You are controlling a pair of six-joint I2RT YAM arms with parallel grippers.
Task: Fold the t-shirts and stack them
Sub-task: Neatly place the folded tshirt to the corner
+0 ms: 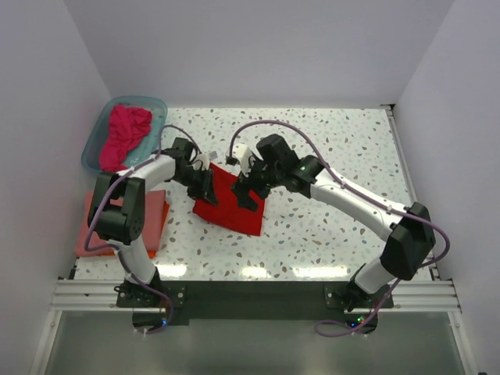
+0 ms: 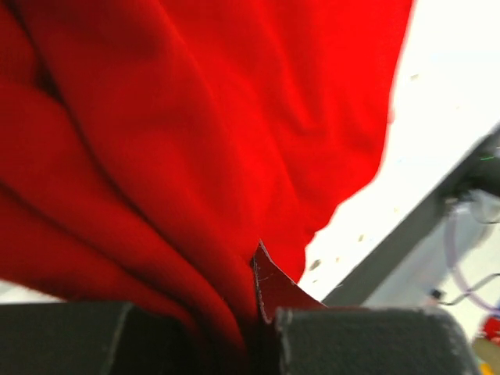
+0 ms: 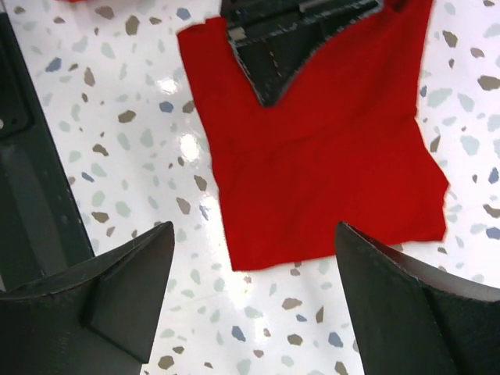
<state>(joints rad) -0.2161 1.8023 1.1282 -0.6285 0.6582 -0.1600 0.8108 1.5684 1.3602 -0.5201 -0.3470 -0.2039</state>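
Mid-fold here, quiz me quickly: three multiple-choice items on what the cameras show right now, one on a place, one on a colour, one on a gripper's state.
1. The magenta shirt lies:
A. in the tub
B. on the floor
C. draped over an arm

2. The middle shirt is:
A. orange
B. red
C. white

3. The right gripper is:
A. shut on the middle shirt
B. open above it
C. out of view

Answers:
1. A: the top view shows magenta cloth inside the tub.
2. B: it is bright red in all three views.
3. B: the right wrist view shows its jaws wide apart over the cloth.
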